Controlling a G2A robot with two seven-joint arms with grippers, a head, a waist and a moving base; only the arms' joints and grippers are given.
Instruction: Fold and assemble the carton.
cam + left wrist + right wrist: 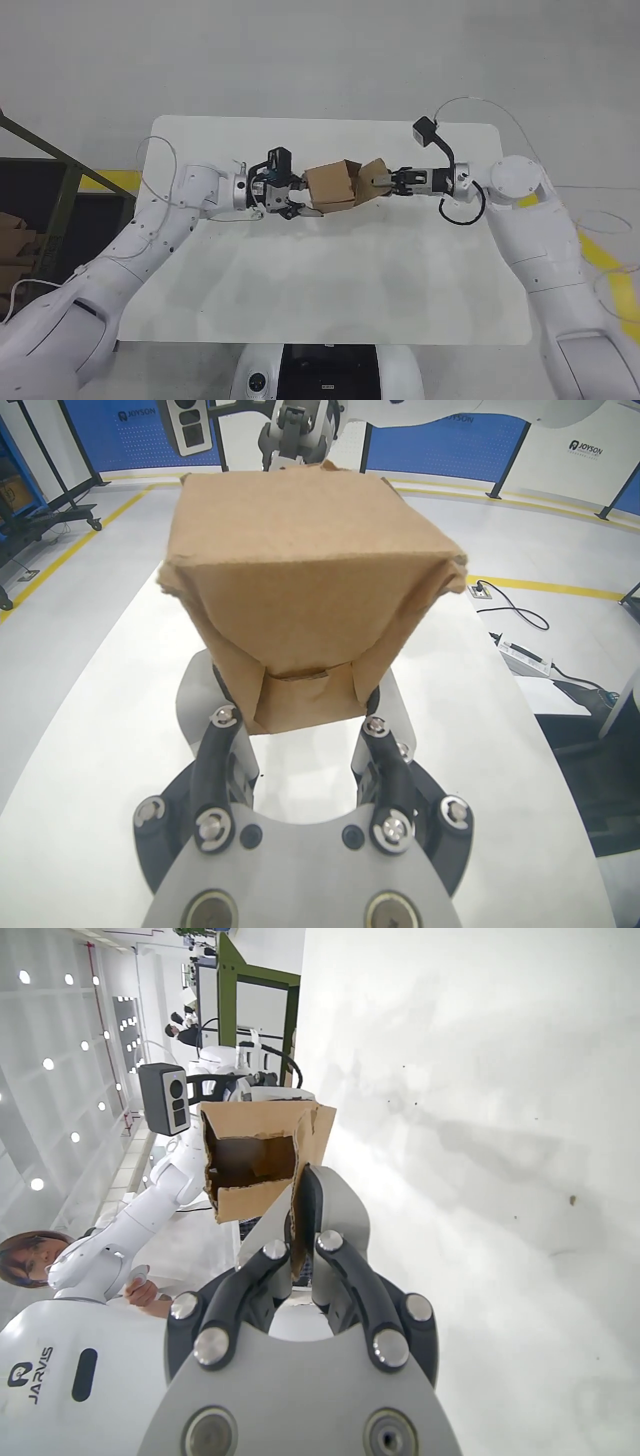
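A brown carton hangs above the white table, held between both grippers. My left gripper grips its tapered, folded end; in the left wrist view the fingers sit on either side of that end of the carton, pressing against it. My right gripper is shut on a side flap at the opposite, open end. In the right wrist view the fingertips pinch the flap edge-on, and the carton's dark inside faces the camera with loose flaps around it.
The table spreads wide below and in front of the carton. A green frame and stacked cardboard stand off the table's left side. A power box with cables lies beside the table edge.
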